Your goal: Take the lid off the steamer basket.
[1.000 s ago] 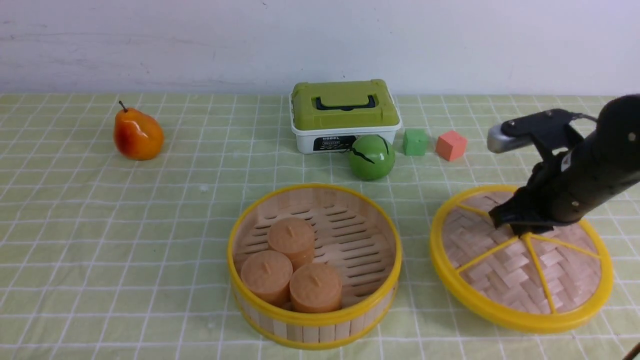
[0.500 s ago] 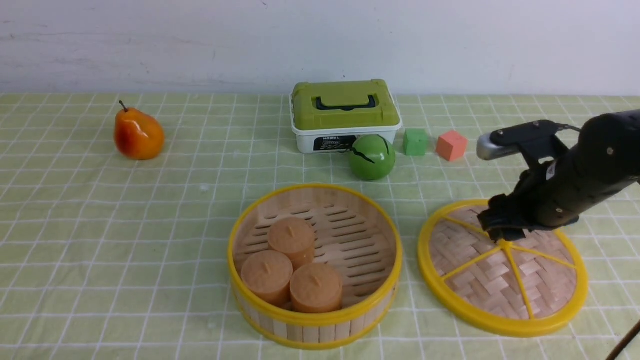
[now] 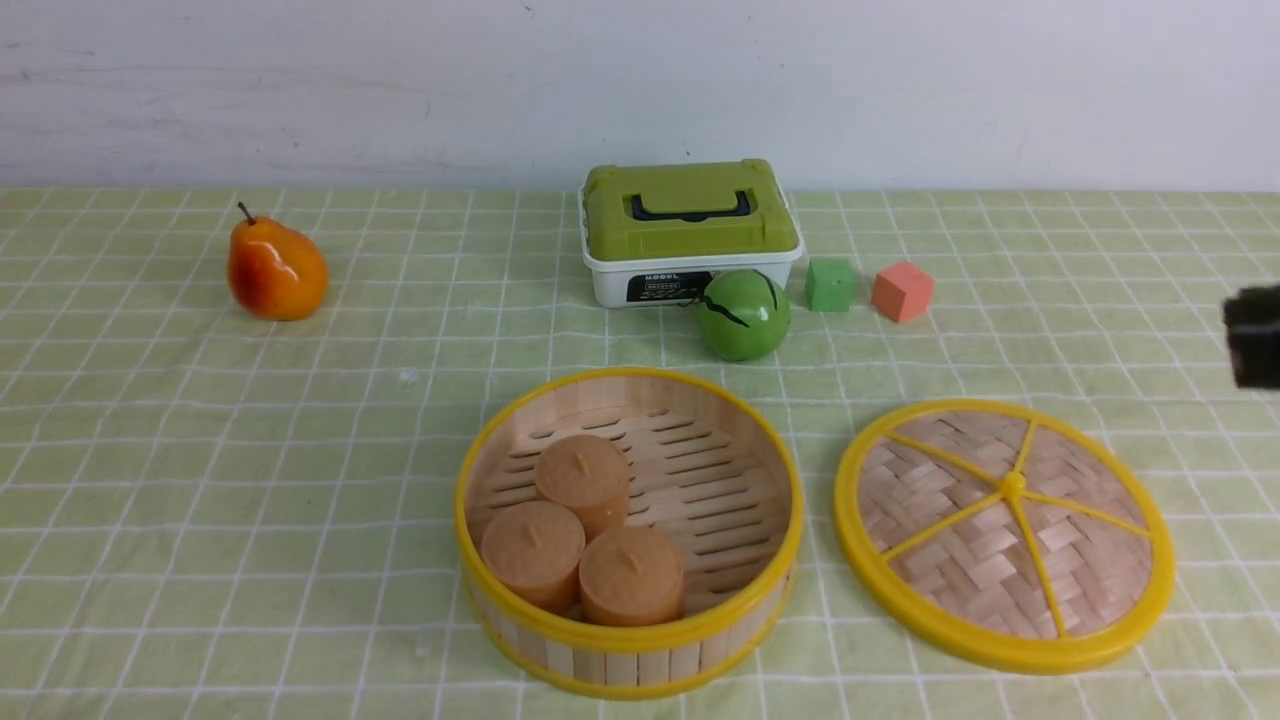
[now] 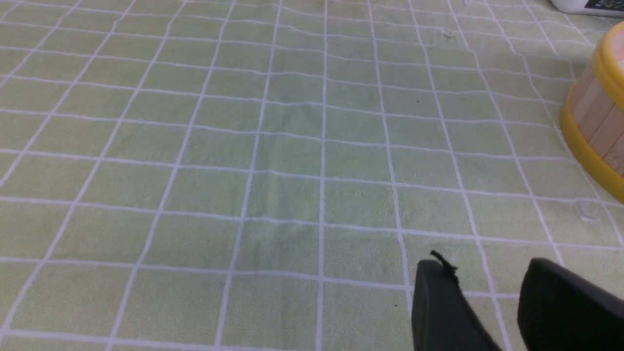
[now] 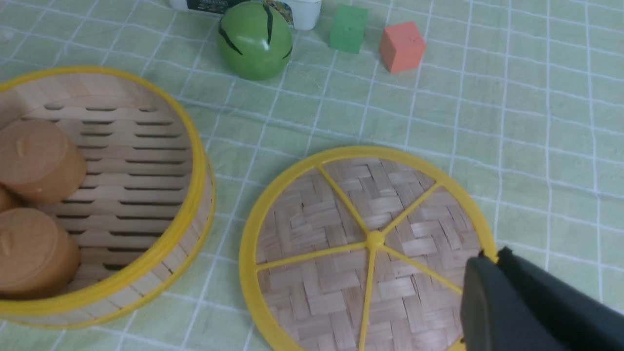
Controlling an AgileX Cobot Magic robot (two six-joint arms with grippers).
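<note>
The steamer basket (image 3: 770, 470) stands uncovered on the checked cloth at the front centre, with three brown round cakes (image 3: 585, 480) inside. The lid (image 3: 960, 520) lies flat on the cloth just right of it, knob up, touched by nothing. My right gripper (image 5: 492, 256) is shut and empty, above the lid's rim on the side away from the basket; the lid (image 5: 331, 234) and the basket (image 5: 200, 185) show in its wrist view. Only a blurred black tip of it (image 3: 1252, 335) shows at the front view's right edge. My left gripper (image 4: 487, 273) is open and empty over bare cloth, left of the basket (image 4: 597, 112).
An orange pear (image 3: 275, 270) lies at the back left. A white box with an olive-green lid (image 3: 690, 230) stands at the back centre, a green ball (image 3: 743, 313) in front of it. A green cube (image 3: 831, 284) and an orange cube (image 3: 902, 290) lie to its right.
My right gripper lowered the tilted lid flat onto the cloth, let go of its knob and drew back to the right, almost out of the front view.
</note>
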